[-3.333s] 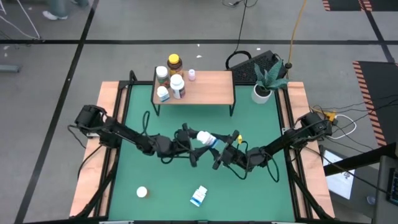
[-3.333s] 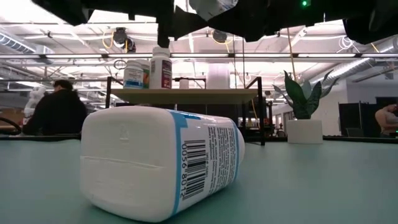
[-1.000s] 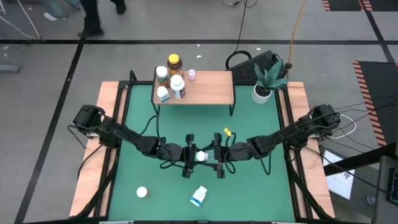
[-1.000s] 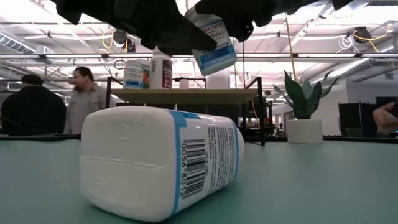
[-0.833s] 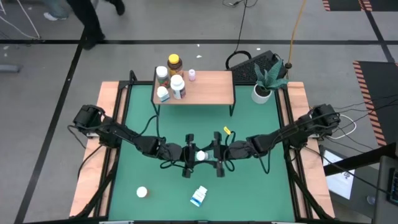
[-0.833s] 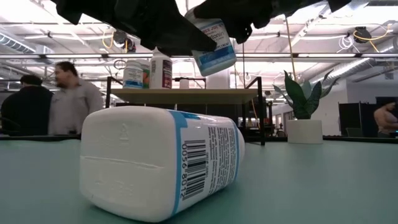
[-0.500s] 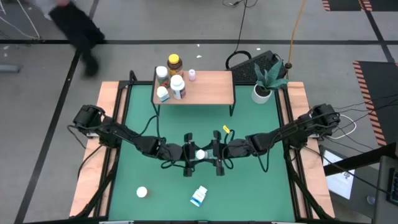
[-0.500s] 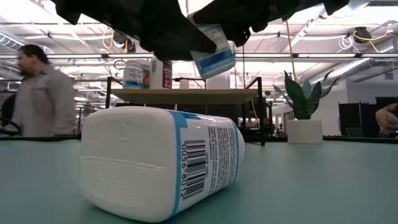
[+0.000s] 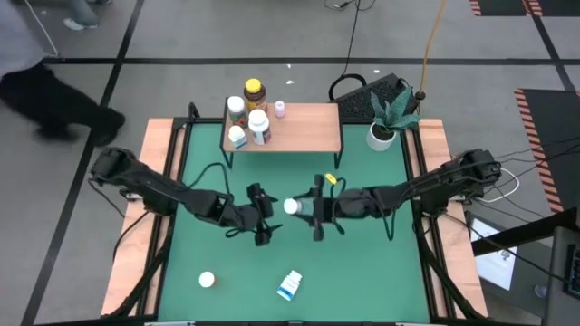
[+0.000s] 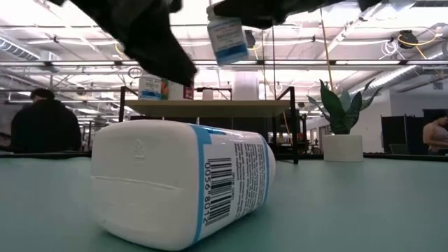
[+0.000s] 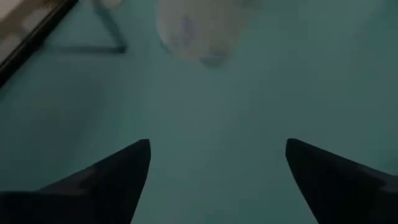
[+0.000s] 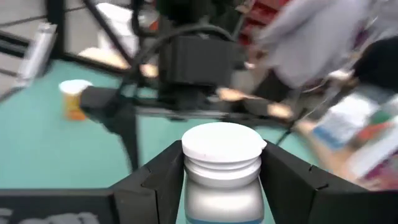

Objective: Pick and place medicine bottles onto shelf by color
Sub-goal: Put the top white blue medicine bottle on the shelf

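My right gripper (image 9: pixel 304 208) is shut on a white-capped, blue-labelled medicine bottle (image 10: pixel 227 31) above the middle of the green table. My left gripper (image 9: pixel 268 215) stands open just to the bottle's left, touching nothing; in the left wrist view the bottle (image 11: pixel 199 31) shows blurred beyond the spread fingers. The shelf (image 9: pixel 304 127) stands at the far side with several bottles (image 9: pixel 246 113) upright on its left end. A white and blue bottle (image 9: pixel 290 285) lies on its side near the front edge. Another white-capped one (image 9: pixel 207 280) stands to its left. My right gripper pinches the bottle's body just below the white cap (image 12: pixel 222 144) between its two fingers (image 12: pixel 163 180), one on each side. The fingers come about level from the table's right. The bottle is lifted clear of the table, roughly upright with its cap up.
A potted plant (image 9: pixel 381 134) stands at the far right beside the shelf. Wooden boards (image 9: pixel 159 145) border the green mat on both sides. People move in the room beyond the table (image 10: pixel 45 126).
My left gripper has let go of the bottle and drawn back toward the table's left. My right gripper has kept the bottle in about the same place. The bottle has gone from tilted to nearly upright.
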Available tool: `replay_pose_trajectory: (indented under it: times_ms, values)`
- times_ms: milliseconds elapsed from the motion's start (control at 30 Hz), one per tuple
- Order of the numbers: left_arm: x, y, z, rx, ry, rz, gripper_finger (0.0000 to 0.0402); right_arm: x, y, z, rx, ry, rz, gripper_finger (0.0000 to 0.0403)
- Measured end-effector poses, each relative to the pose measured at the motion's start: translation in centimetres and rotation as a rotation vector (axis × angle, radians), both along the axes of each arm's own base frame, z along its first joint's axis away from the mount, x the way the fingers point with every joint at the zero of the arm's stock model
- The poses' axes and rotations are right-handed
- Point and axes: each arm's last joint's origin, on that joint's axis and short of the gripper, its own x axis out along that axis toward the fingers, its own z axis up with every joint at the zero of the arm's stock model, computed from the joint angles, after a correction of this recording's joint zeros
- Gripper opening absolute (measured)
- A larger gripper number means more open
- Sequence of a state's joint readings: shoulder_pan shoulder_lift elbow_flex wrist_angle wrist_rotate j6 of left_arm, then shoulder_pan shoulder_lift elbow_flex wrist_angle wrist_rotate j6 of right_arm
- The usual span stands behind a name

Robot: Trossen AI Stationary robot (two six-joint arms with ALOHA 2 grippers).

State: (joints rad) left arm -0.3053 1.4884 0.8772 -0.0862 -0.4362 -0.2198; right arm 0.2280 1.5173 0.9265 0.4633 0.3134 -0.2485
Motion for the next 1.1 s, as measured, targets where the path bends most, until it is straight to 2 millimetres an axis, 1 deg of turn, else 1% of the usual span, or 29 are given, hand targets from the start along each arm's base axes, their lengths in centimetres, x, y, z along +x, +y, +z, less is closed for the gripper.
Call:
replay_pose_trajectory:
  times_ms: [100,167,233,267,367,433,533,567,600,667,733,867,967,1100]
  values:
    - [-1.5,0.3,1.7,-0.057,-0.021,0.081,0.038,0.6,-2.6,0.7,-0.074,-0.064,-0.057,0.0177]
    - [-3.1,0.4,2.6,-0.05,-0.012,0.131,0.038,0.8,-4.8,1.3,-0.098,-0.113,-0.069,0.0178]
    - [-4.1,0.1,3.7,-0.045,-0.052,0.172,0.038,0.9,-7.3,1.6,-0.098,-0.145,-0.081,0.0178]
    - [-5.0,-0.1,4.1,-0.021,-0.046,0.19,0.038,0.9,-8.7,1.7,-0.096,-0.151,-0.092,0.0178]
    - [-6.9,-0.7,5.1,0.036,-0.081,0.237,0.0381,0.7,-12.6,2.2,-0.062,-0.169,-0.123,0.0178]
    - [-8.3,-0.9,5.4,0.078,-0.074,0.25,0.0381,0.5,-15.1,2.6,-0.019,-0.194,-0.123,0.0178]
    - [-9.6,-0.8,6.0,0.114,-0.093,0.269,0.0381,0.0,-18.2,2.7,0.058,-0.206,-0.118,0.0178]
    - [-10.1,-0.7,6.1,0.135,-0.081,0.27,0.0381,0.3,-19.0,2.8,0.071,-0.226,-0.115,0.0178]
    - [-10.4,-0.6,6.2,0.147,-0.08,0.273,0.0381,0.6,-19.8,2.9,0.078,-0.247,-0.119,0.0178]
    - [-10.9,-0.1,6.5,0.172,-0.073,0.283,0.0381,1.3,-21.2,2.3,0.097,-0.237,-0.125,0.0178]
    - [-11.5,0.5,6.7,0.2,-0.061,0.301,0.0381,3.0,-22.6,1.7,0.097,-0.231,-0.124,0.0178]
    - [-12.8,1.7,7.1,0.219,-0.041,0.346,0.0381,5.3,-25.2,0.4,0.119,-0.198,-0.152,0.0178]
    - [-13.9,2.2,7.3,0.213,-0.03,0.371,0.0381,5.7,-26.3,-0.5,0.135,-0.164,-0.16,0.0178]
    - [-14.9,2.8,7.4,0.214,-0.014,0.389,0.0381,5.6,-26.7,-1.2,0.161,-0.14,-0.164,0.0178]
